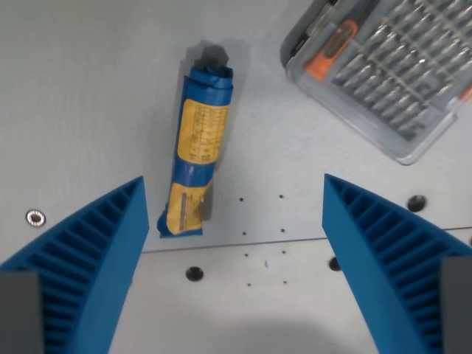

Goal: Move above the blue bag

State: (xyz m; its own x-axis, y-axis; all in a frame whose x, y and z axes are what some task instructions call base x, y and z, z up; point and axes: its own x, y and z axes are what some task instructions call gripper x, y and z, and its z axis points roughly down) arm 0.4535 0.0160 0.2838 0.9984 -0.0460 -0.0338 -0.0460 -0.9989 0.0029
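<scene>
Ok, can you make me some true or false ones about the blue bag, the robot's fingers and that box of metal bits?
1. The bag is rolled up, blue with a yellow label. True.
2. The gripper is holding the bag. False: its jaws are wide open with nothing between them, and the bag lies on the table near the finger on the wrist view's left.
3. The box of metal bits is at the wrist view's upper right. True.
4. The bag is touching the box. False: bare table lies between them.
5. The box has a green part. False: the coloured part is orange.
</scene>
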